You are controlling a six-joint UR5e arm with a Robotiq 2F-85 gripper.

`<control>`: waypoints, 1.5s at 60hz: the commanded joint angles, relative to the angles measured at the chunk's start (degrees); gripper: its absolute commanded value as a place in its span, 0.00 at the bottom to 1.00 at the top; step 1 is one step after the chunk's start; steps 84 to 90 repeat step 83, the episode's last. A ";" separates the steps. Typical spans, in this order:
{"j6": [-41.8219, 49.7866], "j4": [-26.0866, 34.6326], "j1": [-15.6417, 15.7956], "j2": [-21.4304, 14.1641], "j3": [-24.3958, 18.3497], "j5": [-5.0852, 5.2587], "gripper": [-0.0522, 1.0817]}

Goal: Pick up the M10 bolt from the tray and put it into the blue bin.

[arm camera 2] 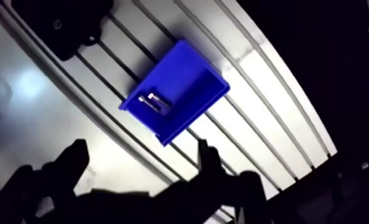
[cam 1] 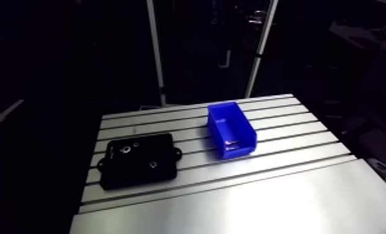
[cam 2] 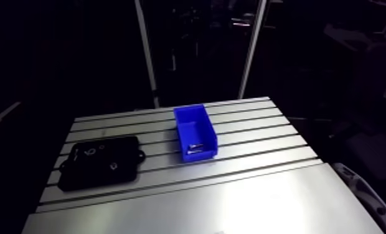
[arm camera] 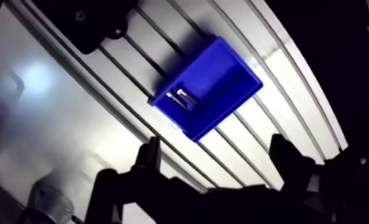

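While the gripper (arm camera: pixel 216 145) is hanging above the table (cam 1: pixel 282 193) with its fingers spread wide and nothing between them, two small glinting pieces are lying inside the blue bin (arm camera: pixel 225 74), straight ahead of the fingers. I am taking one for the M10 bolt (arm camera: pixel 184 98), though they are too small to be sure. In the arm view they are resting at the bin's six o'clock end, their long axes running across the bin's width. The black tray (cam 1: pixel 161 152) is sitting apart at the bin's eight o'clock. The placing is looking done, so I judge that the coming move is calling only for a clean withdrawal.

Arm view oblique, wrist view overhead, sharing the blue bin (cam 1: pixel 239 149).
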 commanded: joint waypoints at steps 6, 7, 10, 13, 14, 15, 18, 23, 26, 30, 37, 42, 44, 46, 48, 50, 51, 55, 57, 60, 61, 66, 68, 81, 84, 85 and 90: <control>44.16 2.50 4.61 -2.87 -4.39 0.59 0.05; 44.16 2.50 4.61 -2.87 -4.39 0.59 0.05; 47.03 2.50 5.20 -3.27 -4.55 0.38 0.05; 48.47 2.81 5.50 -3.39 -5.05 0.44 0.05; 48.47 2.81 5.50 -3.39 -5.05 0.44 0.05; 49.01 3.22 5.67 -3.46 -5.40 0.44 0.05; 50.06 4.71 5.79 -3.49 -6.25 0.36 0.05; 50.96 6.80 5.79 -3.48 -6.99 0.36 0.05; 51.61 8.11 5.72 -3.48 -7.44 0.20 0.05; 51.65 8.62 5.54 -3.56 -7.73 0.18 0.05; 51.65 9.55 5.36 -3.57 -8.33 0.26 0.05; 51.65 10.04 5.26 -3.64 -8.44 0.43 0.05; 51.65 10.06 5.34 -3.65 -8.45 0.44 0.05; 51.65 10.06 5.35 -3.58 -8.52 0.44 0.05; 51.65 10.06 5.35 -3.65 -8.54 0.44 0.05; 51.65 10.06 5.35 -3.65 -8.39 0.37 0.05; 51.65 10.06 5.35 -3.65 -8.39 0.37 0.05; 51.56 10.06 5.35 -3.65 -7.69 0.44 0.05; 51.56 10.06 5.35 -3.65 -7.51 0.44 0.05; 51.56 10.06 5.35 -3.65 -7.34 0.44 0.05; 51.56 10.06 5.35 -3.65 -7.24 0.44 0.05; 51.56 10.06 5.35 -3.80 -7.06 0.44 0.05; 51.48 9.97 5.35 -3.99 -6.88 0.44 0.05; 51.39 9.97 5.43 -4.00 -5.56 0.53 0.05; 51.30 9.90 5.44 -4.00 -5.46 0.53 0.05; 51.30 9.90 5.44 -4.00 -5.46 0.53 0.05; 51.30 9.90 5.44 -4.00 -5.46 0.53 0.05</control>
